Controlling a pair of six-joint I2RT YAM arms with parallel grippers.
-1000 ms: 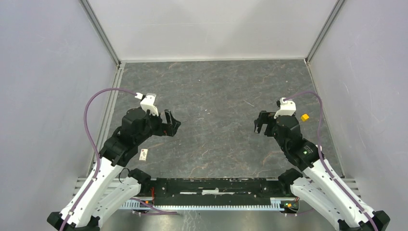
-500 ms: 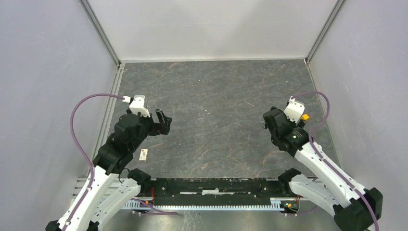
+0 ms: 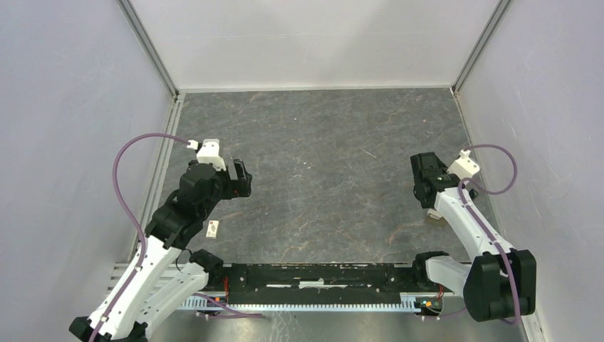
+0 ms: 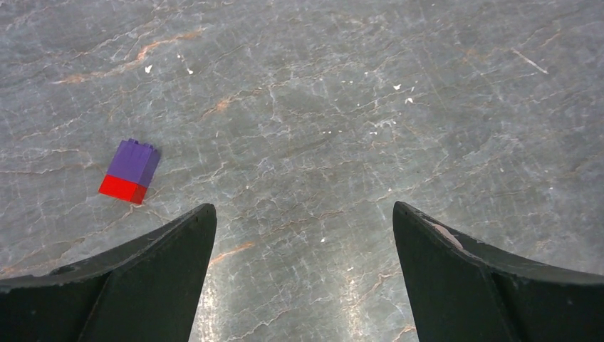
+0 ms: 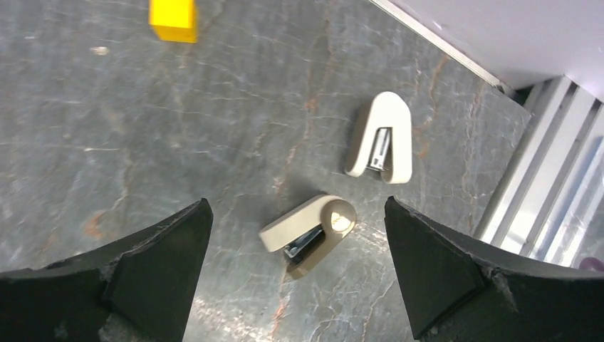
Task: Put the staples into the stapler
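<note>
Both grippers are spread wide and hold nothing. The left gripper (image 4: pixel 303 210) is over bare bench (image 4: pixel 427 107). The right gripper (image 5: pixel 296 203) is above the tipped stapler (image 5: pixel 308 226), with a second stapler (image 5: pixel 379 139) near it. The staples box (image 3: pixel 212 229) lies flat beside the left arm, well apart from both. I judge it to be light, thin card that skids easily. I'd pinch gently across the narrow sides.
</note>
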